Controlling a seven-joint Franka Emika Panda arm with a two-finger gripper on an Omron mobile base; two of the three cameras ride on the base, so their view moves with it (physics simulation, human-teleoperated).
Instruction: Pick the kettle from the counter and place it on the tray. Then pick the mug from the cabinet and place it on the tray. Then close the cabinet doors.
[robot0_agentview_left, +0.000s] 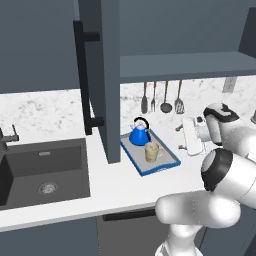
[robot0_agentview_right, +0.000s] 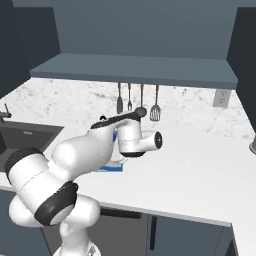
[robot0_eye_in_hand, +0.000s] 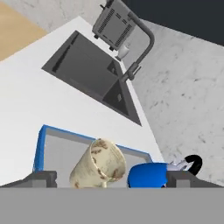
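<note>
Standing upright on the tray (robot0_agentview_left: 170, 162), the kettle (robot0_agentview_left: 139, 135) and mug (robot0_agentview_left: 151, 151) sit close together; the tray's long axis runs away from the worktop (robot0_agentview_left: 120, 187) front edge. Fingers (robot0_eye_in_hand: 41, 178) are spread wide, empty, beside the tray over bare worktop.

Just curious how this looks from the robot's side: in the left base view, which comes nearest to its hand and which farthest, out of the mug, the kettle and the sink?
From the hand:
1. Mug, on the tray, just left of it.
2. Kettle, on the tray's back end, slightly farther.
3. Sink, far left in the counter.
</note>
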